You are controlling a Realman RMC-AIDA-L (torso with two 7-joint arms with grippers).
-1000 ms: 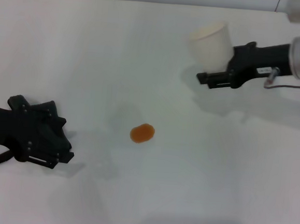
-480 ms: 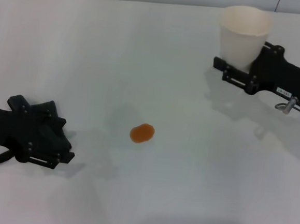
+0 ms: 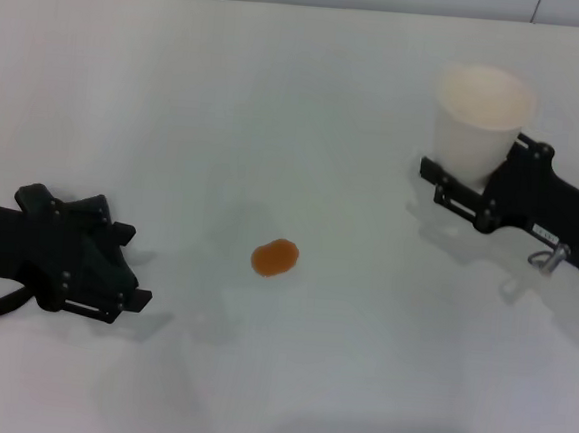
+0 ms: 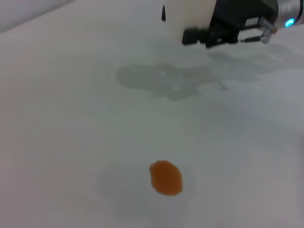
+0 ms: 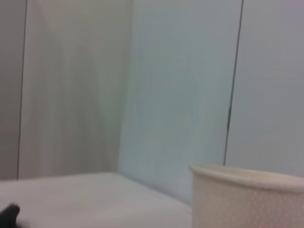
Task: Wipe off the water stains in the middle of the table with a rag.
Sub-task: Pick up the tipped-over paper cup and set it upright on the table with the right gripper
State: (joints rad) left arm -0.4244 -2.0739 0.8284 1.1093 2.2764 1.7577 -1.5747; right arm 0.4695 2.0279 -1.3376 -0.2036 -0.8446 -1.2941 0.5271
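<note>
Holding the cup (image 3: 477, 126) in my right pincer (image 3: 459, 193) at the upper right of the frame, I am judging the wiping as not yet begun. The stain (image 3: 274, 258) is sitting untouched mid-tabletop (image 3: 279, 95). My left pincer (image 3: 123, 266) is hovering at lower left, well apart from it, and next is needing to sweep right onto the blot. It is open, not clenched. I am not picking out the rag against its black. A short dark tail (image 3: 4, 303) may be part of it.

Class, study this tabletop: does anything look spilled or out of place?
Yes: one small orange blot lies mid-table, between the left hand and the right hand holding a white paper cup.
</note>
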